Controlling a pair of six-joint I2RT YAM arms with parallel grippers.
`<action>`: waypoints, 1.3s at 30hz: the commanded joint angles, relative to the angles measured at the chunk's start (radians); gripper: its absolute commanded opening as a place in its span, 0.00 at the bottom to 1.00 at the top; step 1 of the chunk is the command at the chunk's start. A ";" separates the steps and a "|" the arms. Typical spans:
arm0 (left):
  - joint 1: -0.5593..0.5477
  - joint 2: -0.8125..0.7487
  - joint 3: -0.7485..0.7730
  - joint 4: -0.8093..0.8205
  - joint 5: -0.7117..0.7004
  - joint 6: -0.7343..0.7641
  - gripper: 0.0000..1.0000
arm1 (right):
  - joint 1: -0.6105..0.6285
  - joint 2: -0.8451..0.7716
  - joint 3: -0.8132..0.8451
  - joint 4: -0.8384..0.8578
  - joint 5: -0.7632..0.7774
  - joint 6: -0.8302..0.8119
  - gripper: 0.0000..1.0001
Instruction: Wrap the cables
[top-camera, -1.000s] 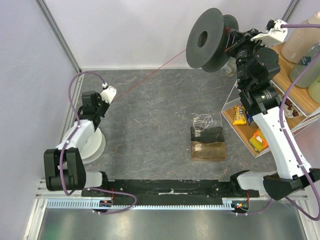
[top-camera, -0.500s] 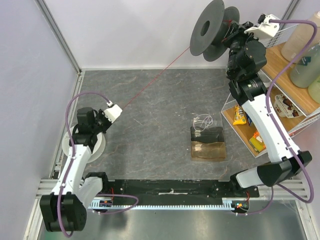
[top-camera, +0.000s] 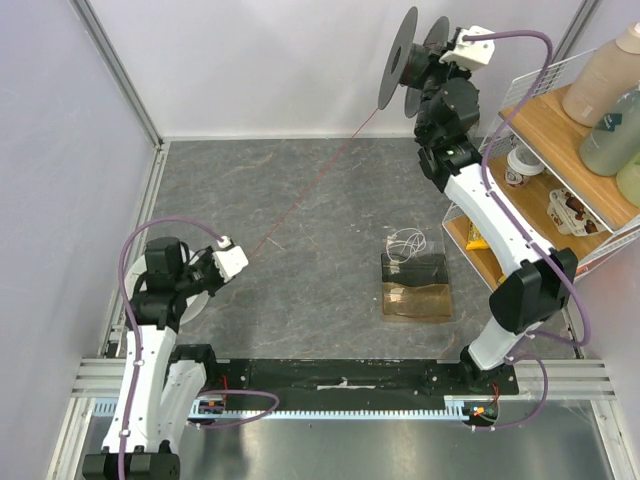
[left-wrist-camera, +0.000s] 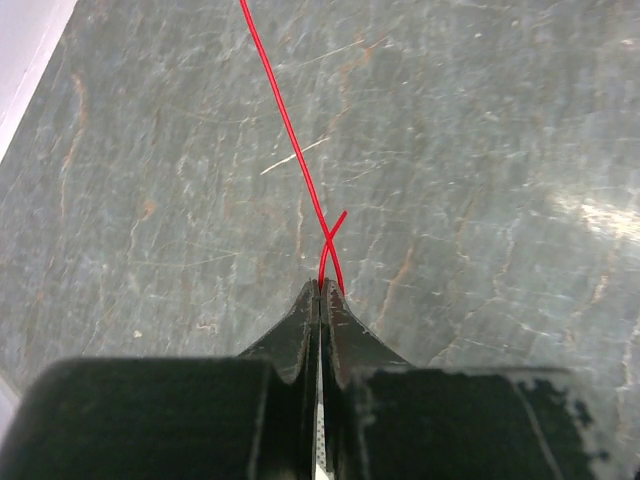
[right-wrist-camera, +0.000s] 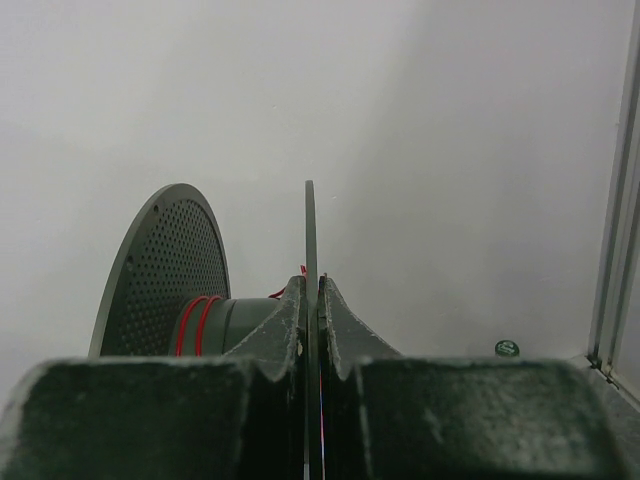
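left arm (top-camera: 140, 365): white links, black joints | right arm (top-camera: 497, 212): same white shells, black elbow and wrist blocks | purple hoses (top-camera: 128, 262): one looped along each arm, ending at a white wrist camera housing (top-camera: 232, 260) | left gripper (left-wrist-camera: 320, 290), right gripper (right-wrist-camera: 311, 285): matte black tapered fingers, left body's paint chipped

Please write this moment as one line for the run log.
left tool: shut on red wire | right tool: shut on spool rim | red wire: straight from spool to left tool
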 joint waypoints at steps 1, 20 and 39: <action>0.002 -0.040 0.063 -0.193 0.149 0.055 0.02 | 0.030 0.037 0.061 0.298 0.063 -0.153 0.00; 0.000 -0.090 0.379 -0.397 0.425 -0.081 0.02 | 0.102 0.243 -0.063 0.571 0.030 -0.534 0.00; 0.002 0.152 0.884 0.319 0.143 -0.934 0.02 | -0.002 0.036 -0.552 0.588 -0.570 -0.632 0.00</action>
